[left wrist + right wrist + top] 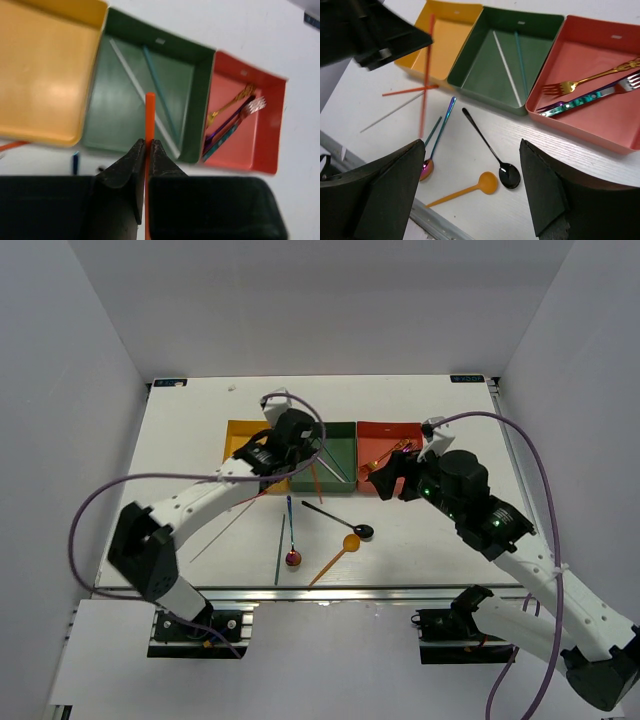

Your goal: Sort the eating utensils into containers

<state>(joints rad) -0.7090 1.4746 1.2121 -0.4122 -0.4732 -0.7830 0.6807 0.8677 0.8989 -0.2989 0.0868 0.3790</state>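
Closest to the camera, the left gripper (pixel 146 146) has its two black fingers squeezed shut on an orange chopstick (pixel 149 112) and holds it up over the green tray (pixel 197 100). Two sticks lie in that tray already, a white chopstick (pixel 131 70) and a blue-green chopstick (pixel 155 80). To the right, the red tray (pixel 270 150) has a gold fork (pixel 230 104) and a purple fork (pixel 232 122), and maybe one more beside them. On the left, the yellow tray (pixel 95 12) shows nothing inside, so I think no spoons are sorted yet. Six things wait on the table (pixel 560 145) near the trays: a black spoon (pixel 509 175), an orange spoon (pixel 487 182), a rainbow spoon (pixel 426 169), a green chopstick (pixel 434 130), a red-orange chopstick (pixel 407 91) and a pale chopstick (pixel 390 114). The right gripper (pixel 392 483) hangs near the red tray with its fingers spread wide and nothing in them. I think about half the job is left.
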